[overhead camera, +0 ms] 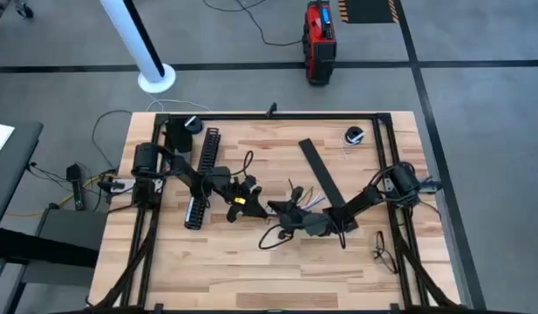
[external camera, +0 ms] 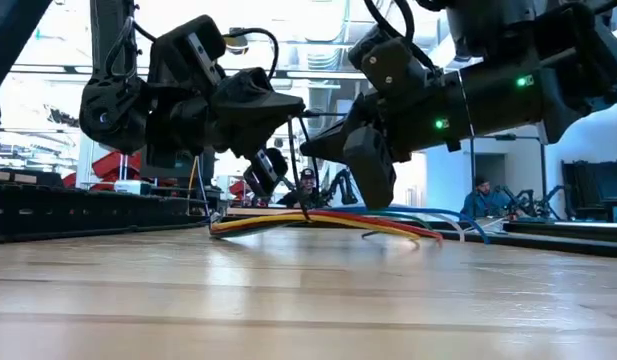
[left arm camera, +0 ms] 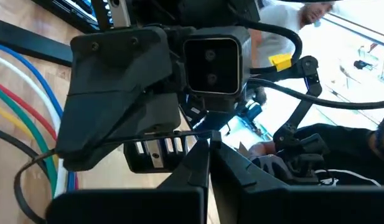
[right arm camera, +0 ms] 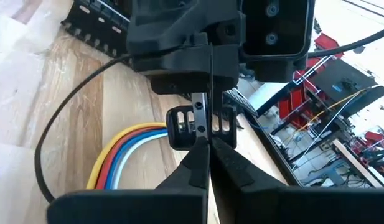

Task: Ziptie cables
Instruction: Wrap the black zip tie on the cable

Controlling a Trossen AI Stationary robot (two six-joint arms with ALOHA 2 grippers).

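A wooden counter (overhead camera: 251, 270) is seen from above, level and from both wrists. The landmark is the cables (external camera: 328, 222), a bundle of yellow, red, blue and white wires lying flat near the counter's middle, long axis running left to right.

Nearest the low camera is bare wood, then the cables. Both hands hang just above the bundle, facing each other and almost touching. The left hand (overhead camera: 242, 194) sits over the cables' left end; the right hand (overhead camera: 290, 212) sits over the cables towards their right end. Each wrist view looks straight at the other hand.

A thin black strip, apparently a ziptie (right arm camera: 204, 124), loops from the two hands down around the cables. The right hand's fingers look pressed together on it. The left hand's fingers also look pressed together around a thin black strand, though exactly what they pinch is hard to tell.

As a judgement, the coming move turns on the cables lying directly beneath both hands: the strip already loops down around the bundle across its long axis and must be pulled tight. Both hands are about equally near.

Beyond the cables' left end lies a black comb-slotted channel (overhead camera: 201, 174). Beyond their right end lies a flat black strip (overhead camera: 321, 179). Neither blocks the hands. A loose black wire (right arm camera: 61, 130) curls beside the cables and could snag.
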